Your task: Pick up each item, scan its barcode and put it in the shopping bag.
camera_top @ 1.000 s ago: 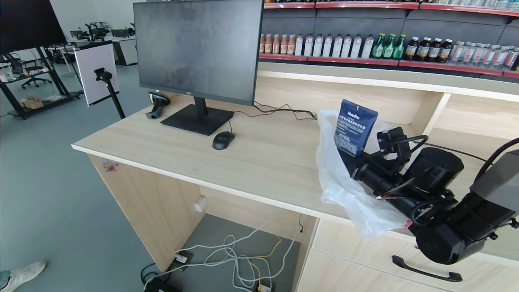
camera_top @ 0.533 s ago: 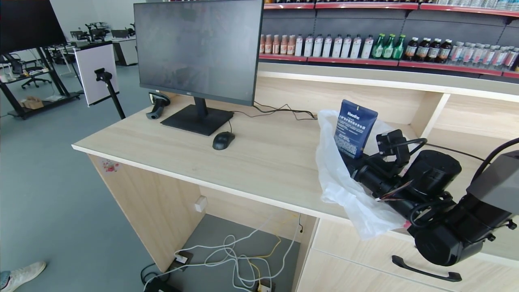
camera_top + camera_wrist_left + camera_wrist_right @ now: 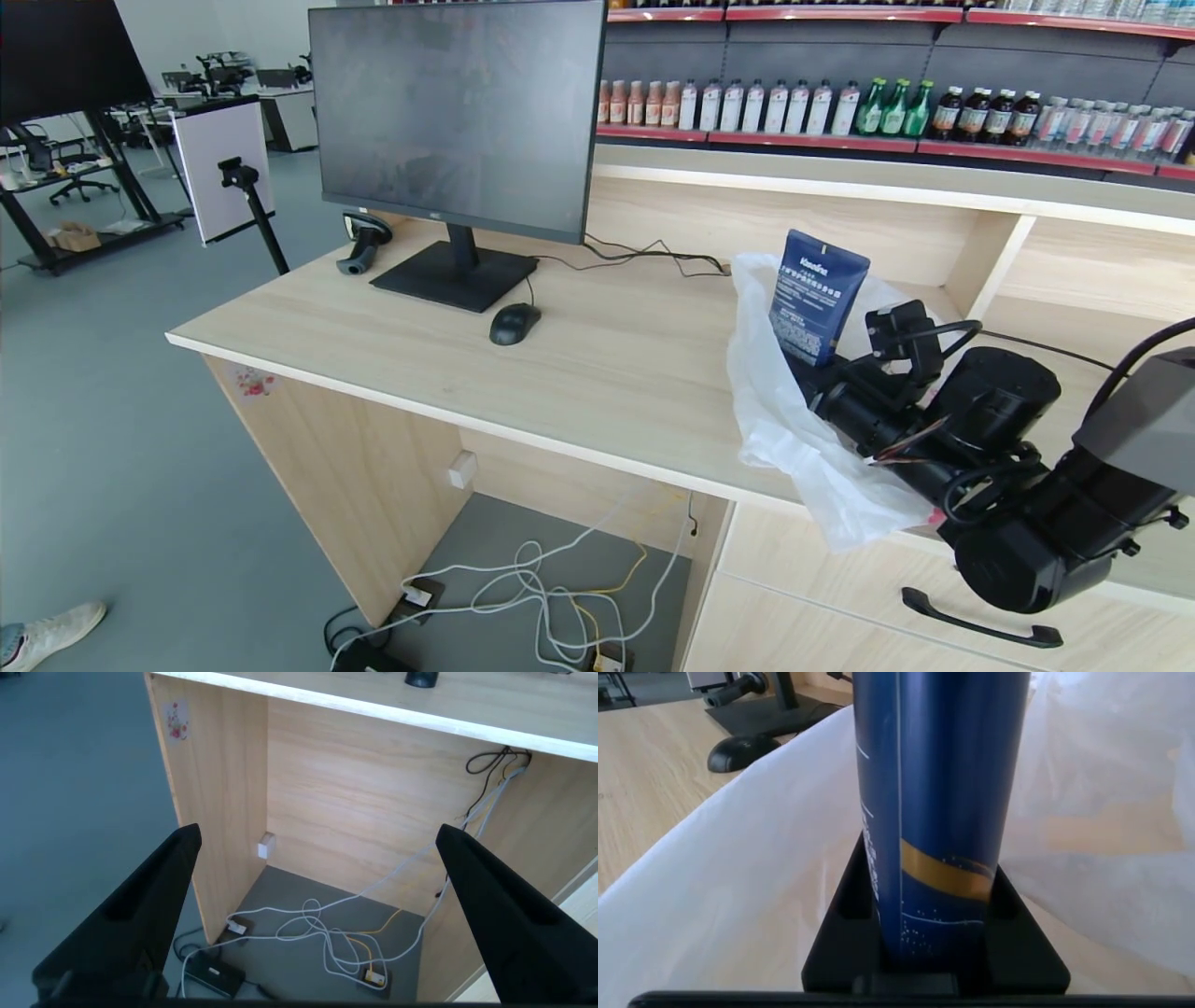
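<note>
A dark blue pouch [image 3: 819,294] stands upright, its lower end inside the mouth of the white plastic shopping bag [image 3: 780,420] at the desk's right front edge. My right gripper [image 3: 810,369] is shut on the pouch's lower part, partly hidden by the bag. In the right wrist view the blue pouch [image 3: 943,812] rises between the black fingers [image 3: 842,905], with the bag's white film [image 3: 738,887] all around. My left gripper [image 3: 318,905] hangs open with nothing between its fingers, low in front of the desk and facing the cables on the floor.
On the wooden desk [image 3: 597,355] stand a monitor [image 3: 457,112], a mouse [image 3: 513,323] and a handheld scanner [image 3: 359,245] at the far left. Shelves of bottles [image 3: 840,103] run behind. A drawer handle [image 3: 980,627] sits below my right arm.
My right arm has sunk slightly, with the pouch hardly moved in the bag. The bag, the desk's things and the camera stay as they were.
</note>
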Available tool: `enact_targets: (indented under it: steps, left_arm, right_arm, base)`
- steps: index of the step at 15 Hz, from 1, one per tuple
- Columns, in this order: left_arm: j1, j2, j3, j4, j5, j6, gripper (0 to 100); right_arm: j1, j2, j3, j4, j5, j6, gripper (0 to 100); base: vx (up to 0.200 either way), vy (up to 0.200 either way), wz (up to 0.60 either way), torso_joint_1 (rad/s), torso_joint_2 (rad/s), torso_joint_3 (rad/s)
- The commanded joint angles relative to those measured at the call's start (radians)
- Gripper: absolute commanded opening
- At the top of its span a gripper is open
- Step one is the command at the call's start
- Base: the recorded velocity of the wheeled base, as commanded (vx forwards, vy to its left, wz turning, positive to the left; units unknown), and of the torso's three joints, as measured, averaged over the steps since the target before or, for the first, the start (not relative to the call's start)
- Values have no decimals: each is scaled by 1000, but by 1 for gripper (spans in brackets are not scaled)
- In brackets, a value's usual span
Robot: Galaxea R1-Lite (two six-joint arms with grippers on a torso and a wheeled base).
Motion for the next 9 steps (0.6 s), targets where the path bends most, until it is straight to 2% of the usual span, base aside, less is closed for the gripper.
enact_targets:
  steps: [1,4,5,9]
  left_arm:
    - [0,0,0,0,0,0,100]
    - [0,0,0,0,0,0,100]
    - [0,0,0,0,0,0,100]
    - [0,0,0,0,0,0,100]
  right_arm:
    - [1,8,3,1,1,0,0]
    - [1,6,9,1,0,0,0]
    - [1,6,10,1,0,0,100]
    - [-1,-14,23,1,1,-2,100]
  base:
    - [0,0,0,0,0,0]
    - [0,0,0,0,0,0]
    - [0,0,0,0,0,0]
    - [0,0,0,0,0,0]
